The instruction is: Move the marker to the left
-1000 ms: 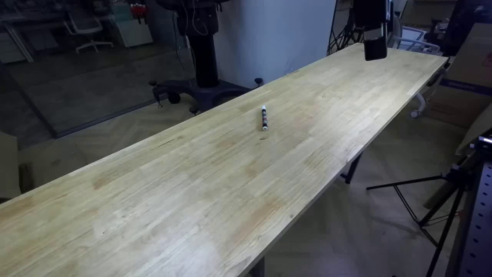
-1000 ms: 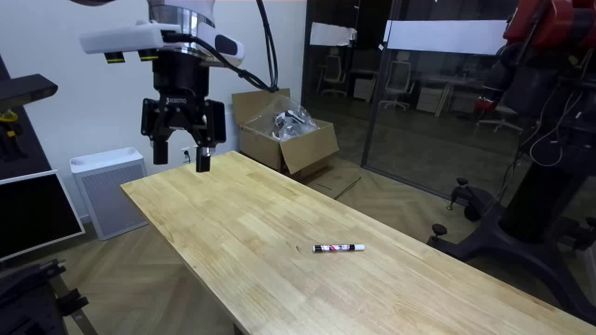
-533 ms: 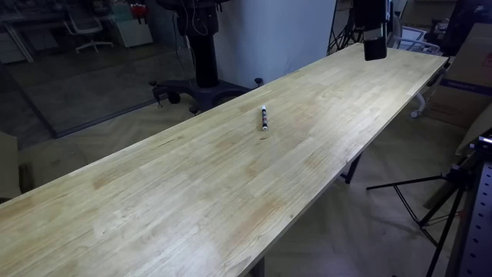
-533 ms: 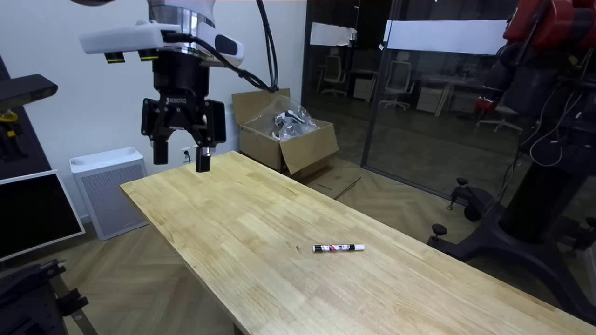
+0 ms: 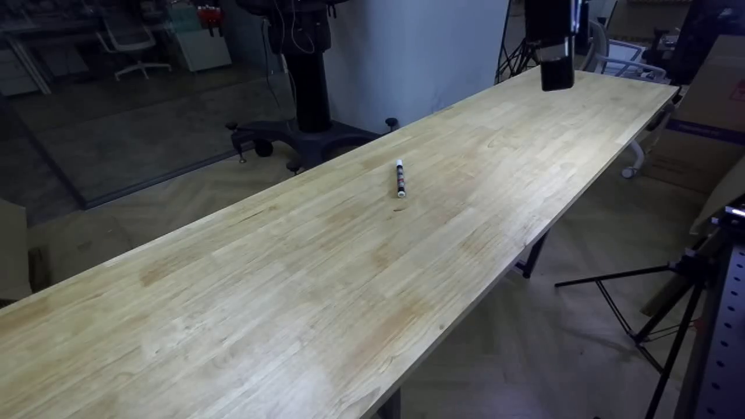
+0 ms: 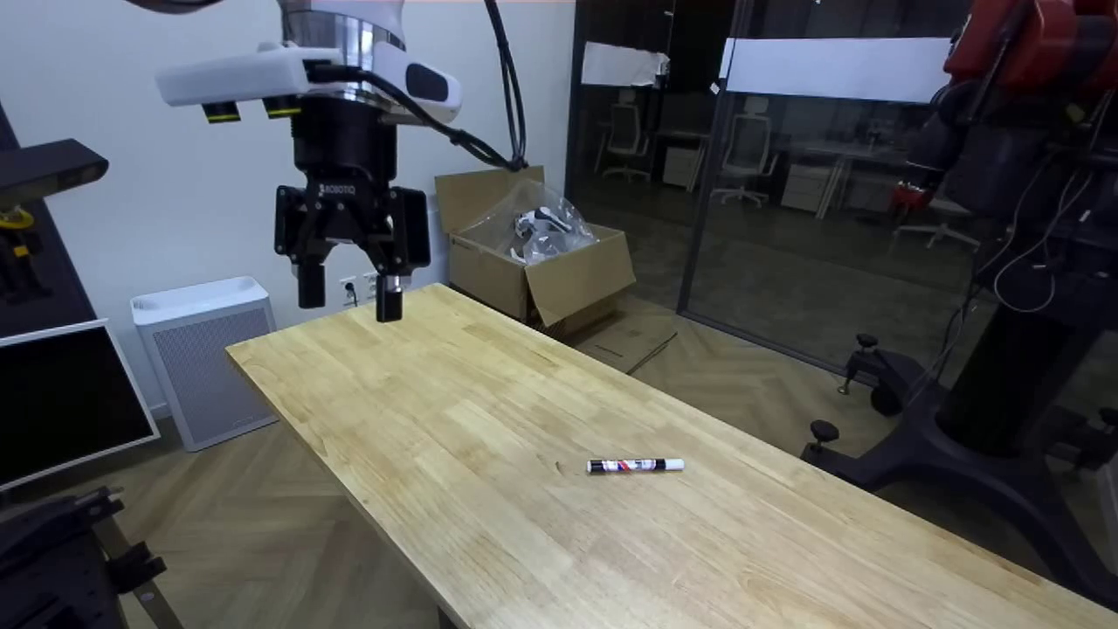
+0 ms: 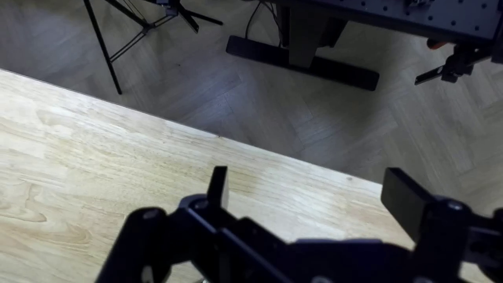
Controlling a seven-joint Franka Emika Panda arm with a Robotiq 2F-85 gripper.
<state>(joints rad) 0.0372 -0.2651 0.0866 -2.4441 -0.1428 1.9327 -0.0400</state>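
The marker is a short dark pen with a white cap and a coloured label. It lies on the long wooden table in both exterior views [image 5: 400, 179] [image 6: 635, 466]. My gripper is open with nothing between its fingers [image 6: 350, 301]. It hangs above the table, well apart from the marker, and points down. In an exterior view only its dark side shows near the top right [image 5: 557, 81]. In the wrist view the two fingers stand wide apart over the table's edge [image 7: 307, 169]. The marker is not clearly seen there; a tiny pale bit at the bottom edge cannot be identified.
The wooden table [image 6: 489, 419] has long straight edges with floor beyond. A tripod [image 5: 669, 291] and a perforated dark bench [image 7: 432, 19] stand off one side. An open cardboard box [image 6: 541, 262] and a dark wheeled stand [image 6: 961, 437] are off the other side.
My gripper has shifted slightly, to the left in an exterior view and a little to the right in an exterior view. It stays open. The marker has not moved.
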